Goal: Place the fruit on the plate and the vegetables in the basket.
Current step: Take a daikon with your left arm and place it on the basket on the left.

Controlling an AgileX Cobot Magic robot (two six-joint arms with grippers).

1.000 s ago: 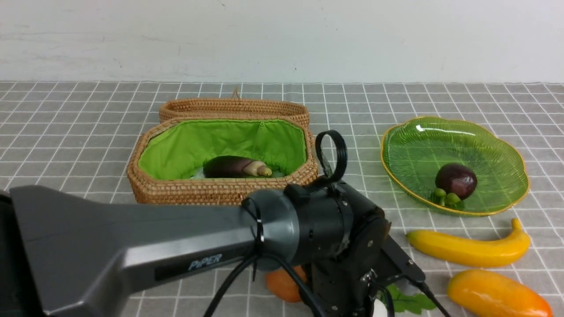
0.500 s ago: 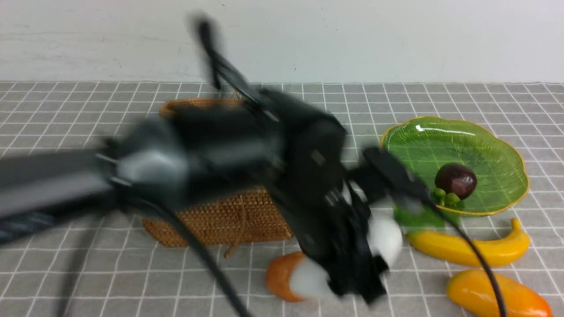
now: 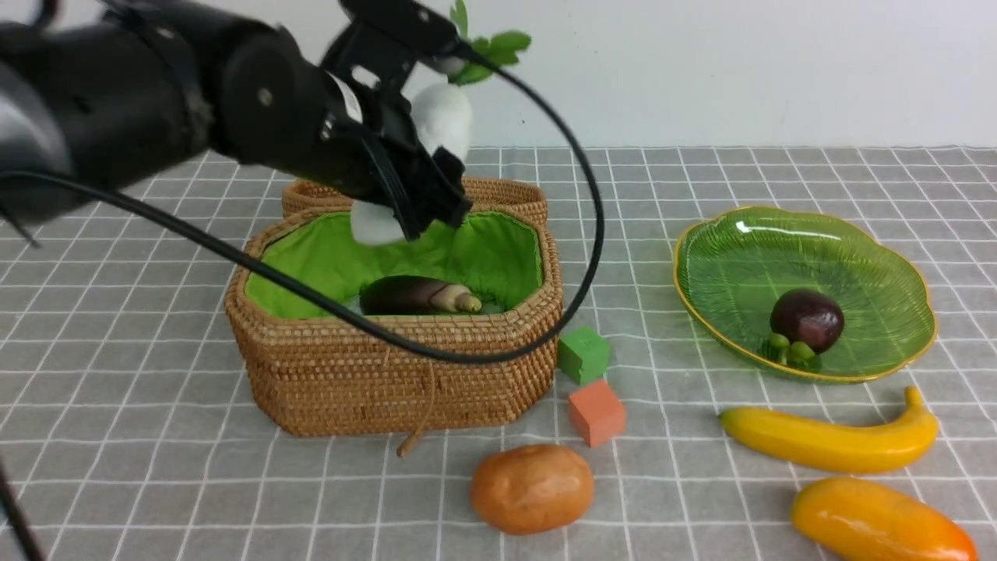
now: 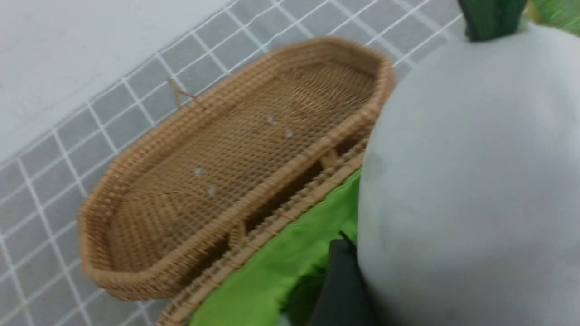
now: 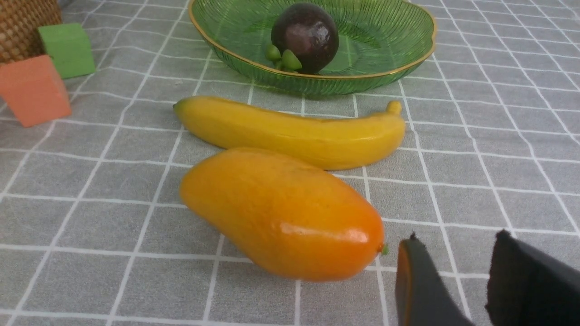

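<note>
Step in hand: carrying the white radish (image 3: pixel 444 121) to the basket (image 3: pixel 389 335) and setting it inside.
Left gripper: the left gripper (image 3: pixel 417 199) is clamped across the radish's body with the jaws spread wide. The leaves point up and the root end hangs over the basket's back edge.
Right gripper: the right gripper (image 5: pixel 457 256) has its jaws partly apart with nothing between them, low beside the mango (image 5: pixel 281 213).
Doing it well: move forward over the green lining, then lower before letting go, so that the radish neither drops nor rolls.
Room inside: the eggplant (image 3: pixel 409 296) lies along the bottom. The left half looks freer, though its floor is hidden by the near wall.
Edges: the woven rim and the open lid (image 3: pixel 498 191) behind it sit close under the root end. The arm's cable (image 3: pixel 596 234) loops down beside the right wall.
Open room outside: the green cube (image 3: pixel 583 354), orange cube (image 3: pixel 596 411) and potato (image 3: pixel 531 487) lie near the basket's right front corner.
Plate side: the plate (image 3: pixel 880 257) holds the mangosteen (image 3: pixel 806 318). The banana (image 3: pixel 826 440) and the mango lie on the table.
</note>
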